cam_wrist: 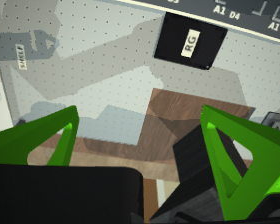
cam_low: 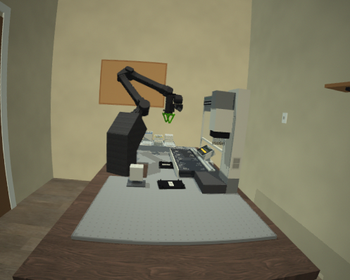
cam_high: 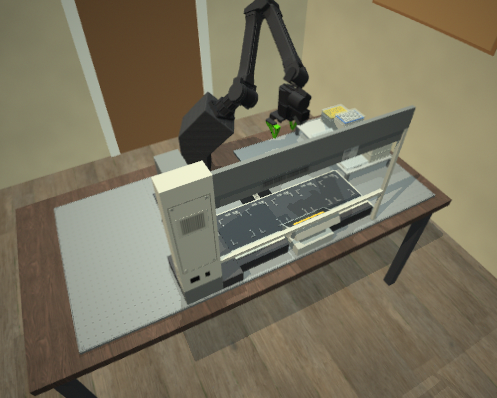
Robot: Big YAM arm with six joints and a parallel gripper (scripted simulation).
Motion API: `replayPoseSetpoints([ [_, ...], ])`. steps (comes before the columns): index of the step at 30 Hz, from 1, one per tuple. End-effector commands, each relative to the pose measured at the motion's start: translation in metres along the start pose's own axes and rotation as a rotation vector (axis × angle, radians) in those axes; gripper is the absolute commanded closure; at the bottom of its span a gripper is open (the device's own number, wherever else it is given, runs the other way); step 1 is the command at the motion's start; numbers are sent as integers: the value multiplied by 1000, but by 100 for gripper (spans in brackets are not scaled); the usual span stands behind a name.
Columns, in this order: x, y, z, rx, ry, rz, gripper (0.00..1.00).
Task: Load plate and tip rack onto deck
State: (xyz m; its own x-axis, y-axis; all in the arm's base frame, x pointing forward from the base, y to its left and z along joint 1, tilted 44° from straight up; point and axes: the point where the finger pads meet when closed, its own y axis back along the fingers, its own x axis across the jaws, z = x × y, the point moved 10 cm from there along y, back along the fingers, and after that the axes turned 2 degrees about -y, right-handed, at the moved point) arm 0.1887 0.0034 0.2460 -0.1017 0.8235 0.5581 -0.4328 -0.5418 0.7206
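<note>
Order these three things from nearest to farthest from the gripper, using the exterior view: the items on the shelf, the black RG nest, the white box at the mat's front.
1. Shelf items, below the open gripper, at the back.
2. RG nest, middle of the mat.
3. White box, front left.
</note>
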Motion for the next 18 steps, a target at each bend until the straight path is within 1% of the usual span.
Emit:
replayPoseSetpoints([
  [1, 23, 8, 24, -41, 65, 4, 0],
  [4, 41, 13, 26, -60, 136, 7, 0],
  [6, 41, 13, 26, -60, 136, 7, 0],
  [7, 43, 8, 29, -41, 142, 7, 0],
  [11, 65, 12, 34, -55, 228, 11, 0],
  [14, 78, 9, 39, -44, 279, 12, 0],
  [18, 98, 9, 45, -47, 367, 14, 0],
])
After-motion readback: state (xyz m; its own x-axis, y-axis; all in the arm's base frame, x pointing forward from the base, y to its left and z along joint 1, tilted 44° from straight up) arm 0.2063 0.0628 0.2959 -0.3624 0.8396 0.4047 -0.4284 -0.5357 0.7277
